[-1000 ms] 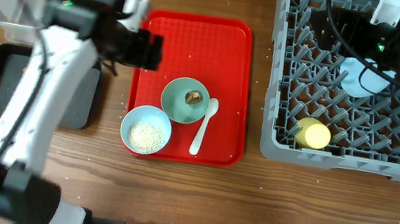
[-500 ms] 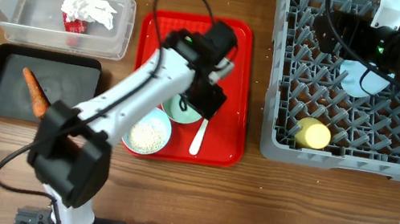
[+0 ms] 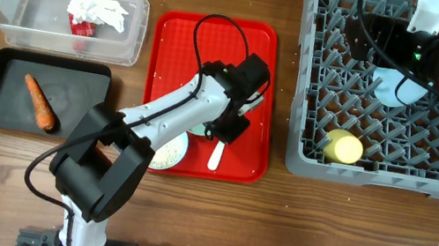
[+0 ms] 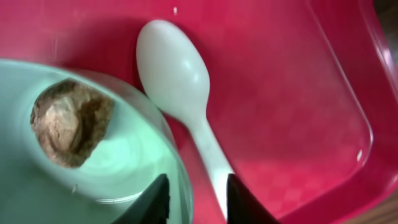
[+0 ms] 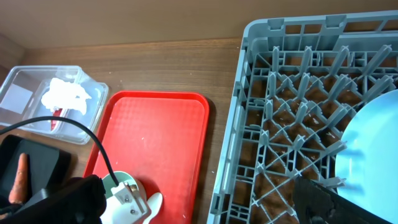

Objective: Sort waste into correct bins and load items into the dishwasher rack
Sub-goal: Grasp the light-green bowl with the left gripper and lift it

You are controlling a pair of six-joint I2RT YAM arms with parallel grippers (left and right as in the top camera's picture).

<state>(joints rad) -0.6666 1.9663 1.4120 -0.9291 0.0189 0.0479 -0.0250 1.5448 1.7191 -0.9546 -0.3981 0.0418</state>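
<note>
Over the wooden table [image 3: 186, 216], left claw [image 4: 196, 202] straddles the green bowl's rim (grip unclear); right claw [image 5: 339, 200] gapes.

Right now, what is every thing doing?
spoon: lying on red tray, handle beside green bowl, whose rim is between left gripper jaws
green bowl: upright, food scrap inside
carrot: lying in black tray
tissue: in clear tub
yellow cup: in rack
blue plate: propped among rack pegs

A brown wood-grain table [image 3: 291, 229] fills the background under even light.
</note>
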